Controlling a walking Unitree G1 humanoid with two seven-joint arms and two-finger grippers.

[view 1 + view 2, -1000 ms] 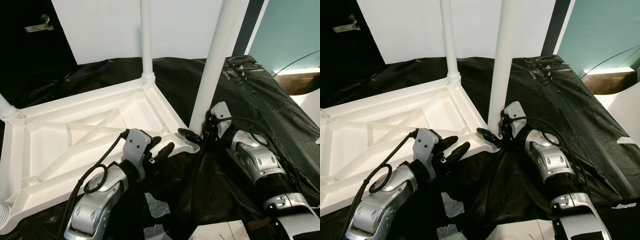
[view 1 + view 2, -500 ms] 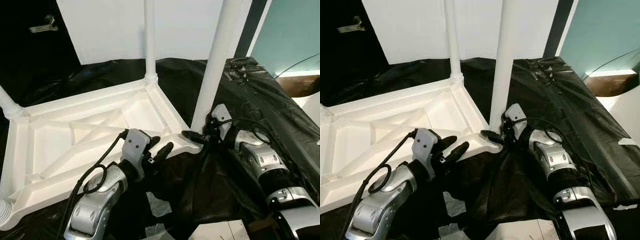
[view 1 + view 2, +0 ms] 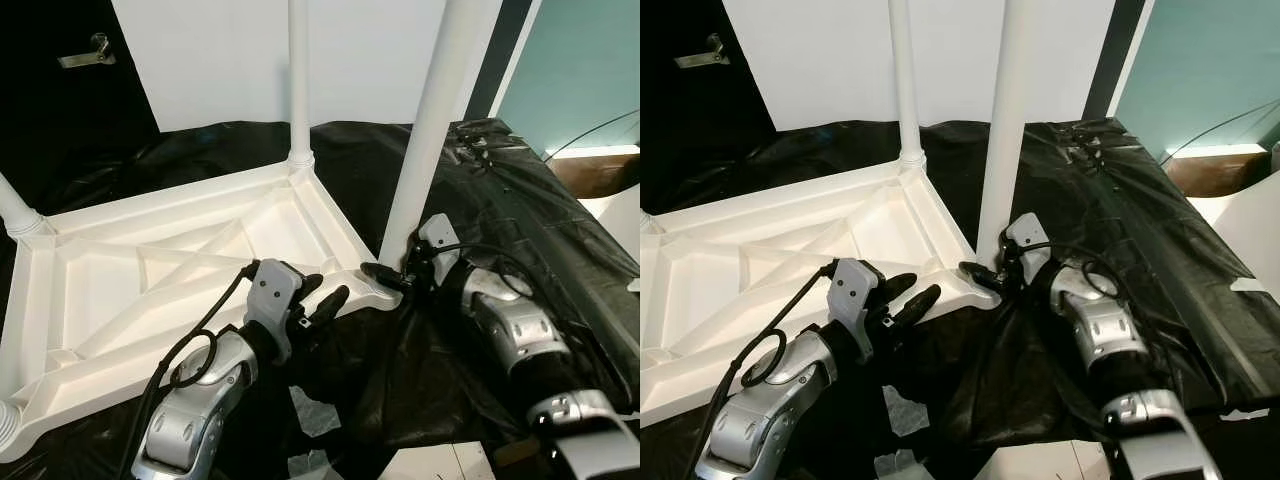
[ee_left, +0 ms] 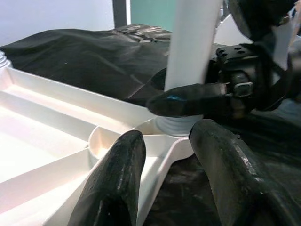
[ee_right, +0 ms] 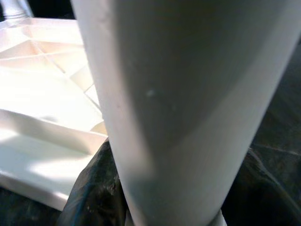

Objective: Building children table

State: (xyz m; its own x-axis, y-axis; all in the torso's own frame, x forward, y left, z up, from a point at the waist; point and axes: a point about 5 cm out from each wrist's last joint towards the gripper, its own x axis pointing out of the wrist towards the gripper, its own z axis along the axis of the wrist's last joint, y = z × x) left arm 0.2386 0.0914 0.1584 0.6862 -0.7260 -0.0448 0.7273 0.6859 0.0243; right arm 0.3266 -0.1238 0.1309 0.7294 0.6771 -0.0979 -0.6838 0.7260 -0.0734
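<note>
Since half second ago: right arm drawn slightly nearer, right claw [image 3: 392, 277] still clamped on near leg [image 3: 432, 135] base. Left claw [image 3: 322, 297] gaping, beside tabletop [image 3: 150, 270] corner. Upturned plastic: light, stiff, slick; grip low, at socket.

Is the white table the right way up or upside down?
Upside down. The tabletop lies flat on black sheeting, ribbed underside showing, and its legs point straight up.
</note>
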